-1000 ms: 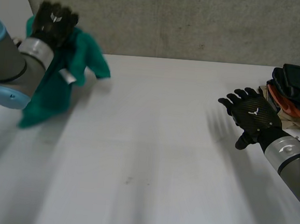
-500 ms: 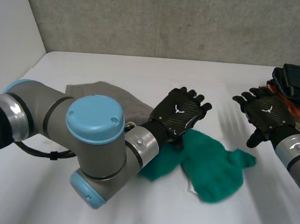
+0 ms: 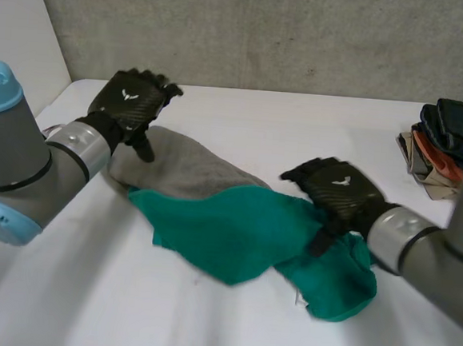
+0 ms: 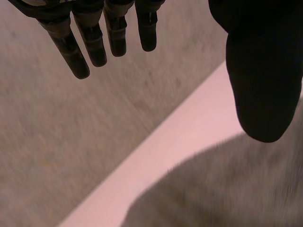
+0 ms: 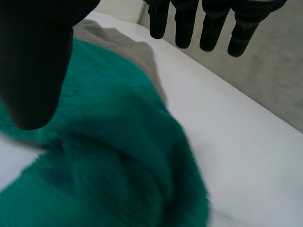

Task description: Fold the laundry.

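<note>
A crumpled green cloth (image 3: 235,229) lies in the middle of the white table (image 3: 244,118), and its left part overlaps a grey cloth (image 3: 188,165). My left hand (image 3: 132,105) hovers open over the grey cloth's far left end. Its straight fingers (image 4: 94,42) and thumb hold nothing, with the grey cloth (image 4: 227,189) below the thumb. My right hand (image 3: 338,189) is open above the right part of the green cloth. Under its spread fingers (image 5: 213,23) and thumb lies the green cloth (image 5: 104,165), with a strip of the grey cloth (image 5: 118,42) beyond it.
A stack of folded clothes (image 3: 450,142), dark on top with orange and beige below, sits at the table's far right edge. A grey concrete wall (image 3: 267,31) runs behind the table. My left arm (image 3: 15,164) reaches in over the table's left side.
My left hand carried the green cloth from the far left to the middle, let it go and moved back left. The right hand came down and left over the green cloth.
</note>
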Controlling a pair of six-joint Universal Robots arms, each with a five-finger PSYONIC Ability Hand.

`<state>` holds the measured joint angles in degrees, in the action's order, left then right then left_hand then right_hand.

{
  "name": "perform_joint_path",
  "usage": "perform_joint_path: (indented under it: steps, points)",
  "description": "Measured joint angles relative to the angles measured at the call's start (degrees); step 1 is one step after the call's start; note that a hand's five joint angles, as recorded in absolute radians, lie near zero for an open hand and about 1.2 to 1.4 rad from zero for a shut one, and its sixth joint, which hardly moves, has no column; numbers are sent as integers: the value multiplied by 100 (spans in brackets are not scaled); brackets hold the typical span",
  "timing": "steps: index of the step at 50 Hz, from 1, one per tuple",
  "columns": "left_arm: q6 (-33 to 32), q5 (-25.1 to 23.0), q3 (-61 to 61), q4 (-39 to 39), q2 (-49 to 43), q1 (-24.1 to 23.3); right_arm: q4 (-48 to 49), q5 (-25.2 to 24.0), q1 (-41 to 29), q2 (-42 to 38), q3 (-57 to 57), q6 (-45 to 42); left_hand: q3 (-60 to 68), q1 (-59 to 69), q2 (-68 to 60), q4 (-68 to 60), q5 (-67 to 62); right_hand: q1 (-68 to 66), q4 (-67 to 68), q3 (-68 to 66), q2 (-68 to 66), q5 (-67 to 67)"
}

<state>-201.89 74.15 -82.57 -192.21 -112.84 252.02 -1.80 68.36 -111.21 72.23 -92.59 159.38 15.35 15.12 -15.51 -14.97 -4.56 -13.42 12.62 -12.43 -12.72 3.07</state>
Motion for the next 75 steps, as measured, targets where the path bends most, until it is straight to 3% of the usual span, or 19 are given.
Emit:
perform_joint_path:
  steps: [7,10,13,17,26,30,31,33,35,39,44,51,55,59,67,70,71,72,75]
  points:
    - [-281,-664,738,246,-1167,439,728,101,-622,-777,196,-9,13,22,-11,-63,-143,-1174,1216,-1259,-1196,1208]
    - [-518,-898,1162,503,-1705,494,997,172,-755,-1057,220,-103,13,22,-31,-90,-143,-2509,2598,-2614,-2588,2544]
    - [-672,-1041,1446,750,-2041,466,1083,224,-779,-1131,190,-211,13,22,-31,-90,-142,-4689,5020,-5023,-5122,4869]
    - [-748,-1208,1649,943,-2242,378,1111,242,-749,-975,63,-289,13,22,-30,-90,-143,-4702,5511,-5444,-5351,5063]
    - [-740,-1457,1993,1005,-2464,-17,1003,123,-639,429,-591,-332,13,22,-30,-90,-143,-4702,5540,-5490,-5351,5063]
    - [-738,-1453,2176,998,-2648,-183,887,-52,-553,1125,-910,-320,1434,1643,-1417,-1489,-1522,-4702,5540,-5494,-5351,5063]
    - [-741,-1436,2251,996,-2736,-250,842,-146,-475,1371,-1029,-316,3090,3451,-3182,-3148,-3120,-4702,5541,-5494,-5351,5063]
    - [-744,-1415,2308,994,-2801,-300,810,-238,-388,1570,-1123,-313,3773,4009,-3778,-3778,-3743,-4702,5545,-5502,-5352,5063]
    - [-749,-1356,2383,983,-2863,-363,771,-370,-229,1824,-1232,-309,4980,4838,-5004,-5074,-4986,-4702,5570,-5521,-5351,5062]
    - [-752,-1095,2495,917,-2879,-417,739,-522,-5,2060,-1318,-305,5223,4872,-5267,-5352,-5207,-4702,5575,-5522,-5351,5063]
    - [-765,67,2723,415,-2596,-366,720,-641,329,2187,-1332,-312,5256,4890,-5284,-5352,-5208,-4702,5576,-5522,-5351,5063]
    - [-901,1828,2753,-1050,-1599,545,718,-667,494,2164,-1263,-314,5264,4896,-5290,-5355,-5208,-4702,5580,-5522,-5351,5063]
    - [-1072,2273,2663,-1486,-1193,1124,721,-671,493,2152,-1253,-316,5264,4927,-5291,-5372,-5208,-4702,5588,-5522,-5351,5063]
    - [-1325,2457,2488,-1636,-966,1507,724,-674,471,2138,-1274,-319,5268,4948,-5299,-5373,-5208,-4702,5590,-5522,-5351,5063]
    - [-1511,2223,1818,-1565,-910,1550,731,-668,409,2037,-1311,-330,4842,4725,-4837,-4893,-4897,-4702,5590,-5522,-5351,5063]
    - [-1520,2088,1539,-1543,-924,1493,733,-666,393,1969,-1311,-335,3709,3487,-3559,-3737,-3787,-4702,5589,-5522,-5351,5063]
    - [-1518,2052,1453,-1531,-933,1471,732,-666,388,1945,-1311,-336,1578,1034,-1525,-1550,-1593,-4702,5589,-5522,-5351,5063]
    - [-1516,2036,1409,-1522,-938,1458,731,-666,386,1932,-1310,-336,707,178,-563,-658,-723,-4702,5590,-5522,-5351,5063]
    - [-1493,1986,1234,-1436,-956,1374,728,-666,381,1890,-1308,-335,-232,-372,245,255,177,-4702,5590,-5522,-5351,5063]
